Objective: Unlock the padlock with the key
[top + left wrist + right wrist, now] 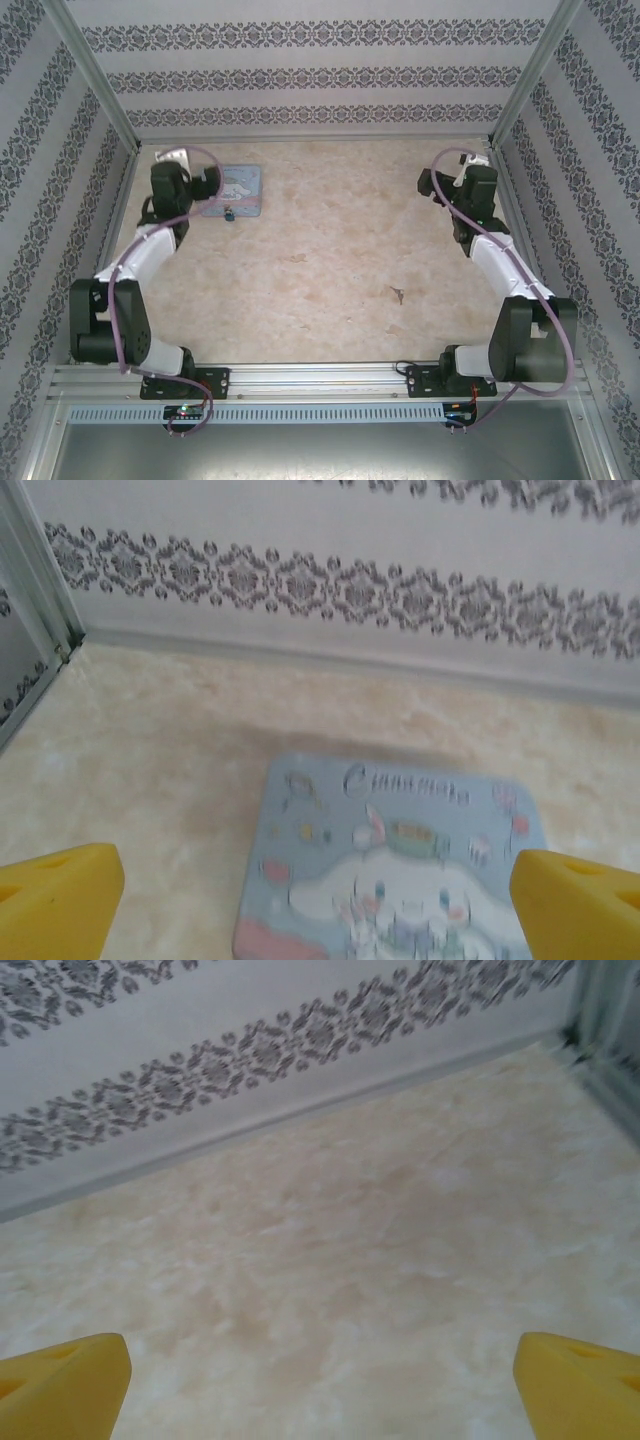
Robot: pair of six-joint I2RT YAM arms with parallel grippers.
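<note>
Patterned damask walls box in a pale marbled worktop [320, 250]. From above, the left end effector [212, 186] hovers at the pale-blue rectangular cartoon tin [243, 190]. The tiny blue-teal padlock [229, 213] lies just beside this end effector, at the tin's near edge. The small dark brownish metal key [397, 295] lies well apart from the right end effector [430, 185], toward the arm bases. Both pieces look light, hard and slippery, so they are likely to skid. I would pinch the padlock across its flat body and the key by its bow.

On the left wrist, the yellow fingertips [55, 890] are spread wide and released, with the tin between them.

On the right wrist, the end effector [320, 1390] is likewise released, over bare worktop.
</note>
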